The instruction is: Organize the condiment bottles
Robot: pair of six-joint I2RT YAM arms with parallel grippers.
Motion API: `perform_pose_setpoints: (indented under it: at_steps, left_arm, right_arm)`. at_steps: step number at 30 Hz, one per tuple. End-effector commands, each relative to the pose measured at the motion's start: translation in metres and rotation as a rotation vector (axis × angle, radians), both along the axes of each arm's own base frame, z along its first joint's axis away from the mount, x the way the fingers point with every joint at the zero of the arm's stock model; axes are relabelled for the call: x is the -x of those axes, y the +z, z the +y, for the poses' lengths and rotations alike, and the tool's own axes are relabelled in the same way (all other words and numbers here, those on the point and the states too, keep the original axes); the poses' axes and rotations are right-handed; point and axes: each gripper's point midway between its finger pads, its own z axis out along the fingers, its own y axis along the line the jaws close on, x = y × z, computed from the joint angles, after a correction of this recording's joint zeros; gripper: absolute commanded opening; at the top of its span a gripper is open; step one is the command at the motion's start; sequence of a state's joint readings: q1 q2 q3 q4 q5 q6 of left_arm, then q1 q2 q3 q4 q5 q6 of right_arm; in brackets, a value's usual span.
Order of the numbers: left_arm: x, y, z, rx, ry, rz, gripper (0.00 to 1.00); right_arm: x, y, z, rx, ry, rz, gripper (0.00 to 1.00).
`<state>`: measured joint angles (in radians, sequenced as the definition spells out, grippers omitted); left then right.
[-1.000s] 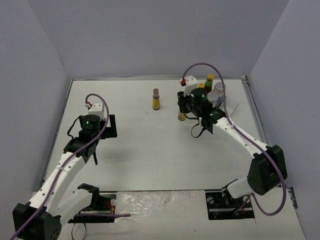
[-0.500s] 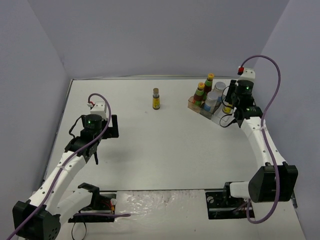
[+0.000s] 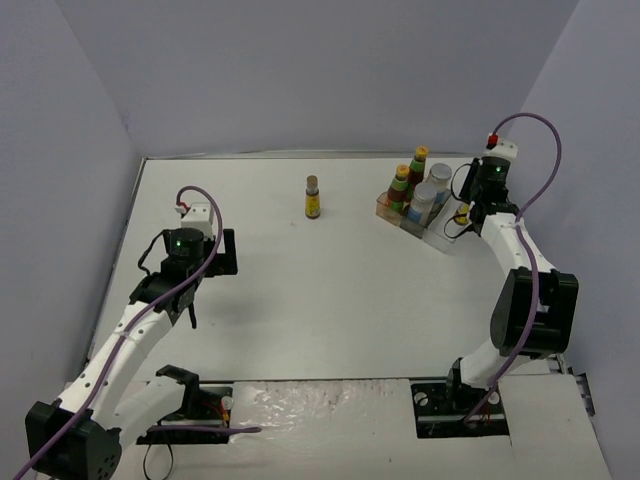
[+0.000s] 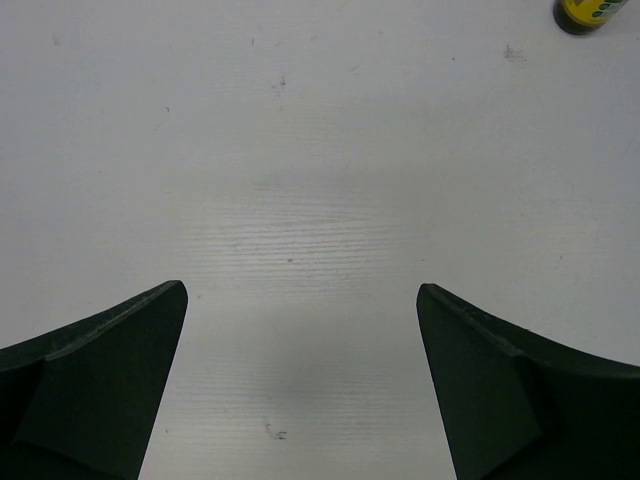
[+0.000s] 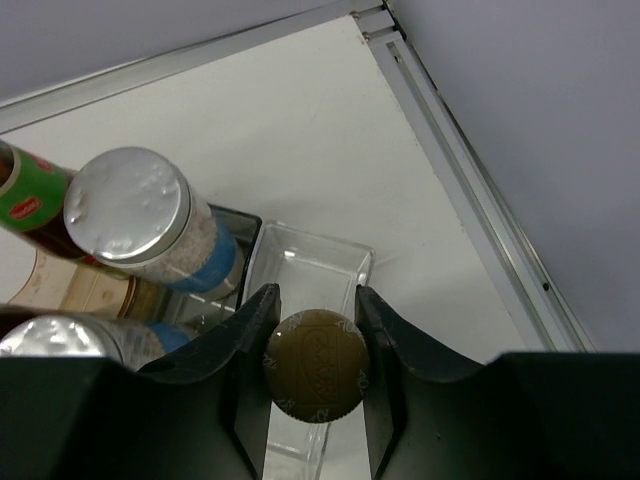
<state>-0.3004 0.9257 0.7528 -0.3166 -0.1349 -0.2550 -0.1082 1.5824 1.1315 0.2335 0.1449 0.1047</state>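
My right gripper is shut on a slim brown bottle, seen from above by its brown cap, over the clear end compartment of the plastic tray. In the top view that bottle and gripper are at the tray's right end. Two white jars with silver lids and two dark red bottles stand in the tray. The second slim brown yellow-labelled bottle stands alone at the back centre; its base shows in the left wrist view. My left gripper is open and empty.
The table's metal edge rail and the right wall run close beside the tray. The left arm hovers over the table's left side.
My right arm has swung from the table's middle to the tray's far right end, carrying the slim brown bottle. The left arm has not moved.
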Motion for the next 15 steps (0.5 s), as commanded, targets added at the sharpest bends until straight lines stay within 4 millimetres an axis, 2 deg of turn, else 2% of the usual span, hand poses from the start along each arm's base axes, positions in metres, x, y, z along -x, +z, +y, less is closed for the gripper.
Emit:
perform_pose_setpoints:
  at_steps: [1, 7, 15]
  left_arm:
    - [-0.012, 0.025, -0.003, 0.009, -0.01, -0.088, 0.97]
    - [-0.012, 0.023, -0.003, 0.004, -0.01, -0.082, 0.97]
    - [-0.013, 0.019, -0.004, -0.001, -0.018, -0.068, 0.97]
  right_arm:
    - [-0.046, 0.08, -0.01, 0.029, 0.001, -0.295, 0.0]
    - [-0.065, 0.05, -0.012, 0.022, 0.009, -0.271, 0.0]
    - [-0.074, 0.02, -0.02, 0.043, -0.02, -0.238, 0.0]
